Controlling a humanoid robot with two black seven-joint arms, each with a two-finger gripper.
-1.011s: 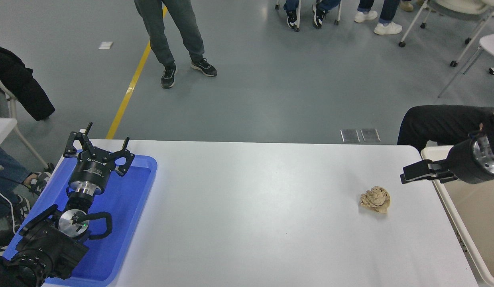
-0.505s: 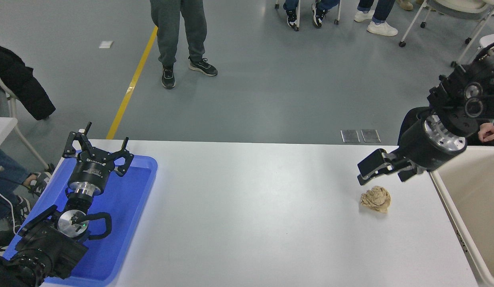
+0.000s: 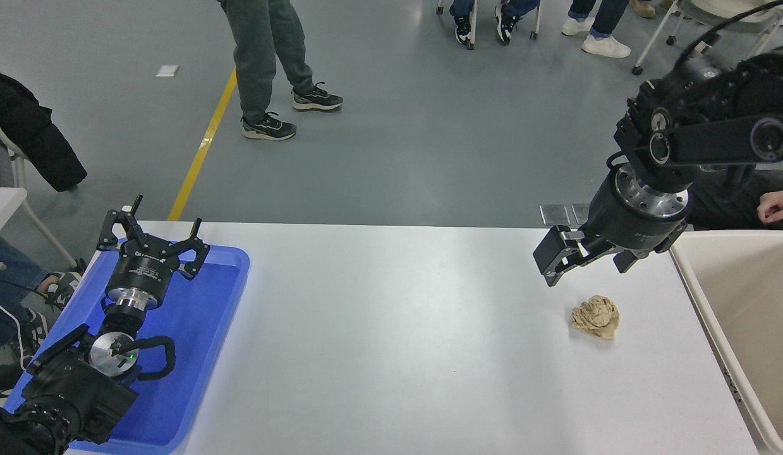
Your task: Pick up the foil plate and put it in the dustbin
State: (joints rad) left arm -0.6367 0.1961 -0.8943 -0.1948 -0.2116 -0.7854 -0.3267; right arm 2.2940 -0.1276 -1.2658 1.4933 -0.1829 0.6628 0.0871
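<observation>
**Right gripper over the tabletop, dustbin at the right edge**

The left gripper [image 3: 152, 243] is parked at the lower left above a flat blue tray [image 3: 195, 335], its fingers spread wide and holding nothing. The blue tray lies on the white tabletop [image 3: 391, 341] under and around that arm.

Well to the right, the right gripper [image 3: 558, 262] comes in from the upper right and hangs above the tabletop's far right part, pointing down and to the left. Its fingers are spread wide with nothing between them. Just below and to the right of this gripper a small crumpled tan paper ball [image 3: 596, 316] lies on the tabletop, apart from the fingers.

Further right of the gripper, the dustbin [image 3: 694, 278], a beige tub with a thick rounded rim, stands against the tabletop's right edge; only part of its inside shows. The foil plate cannot be seen anywhere in this view. Behind the dustbin a person's hand [image 3: 775, 205] shows at the right edge.
</observation>
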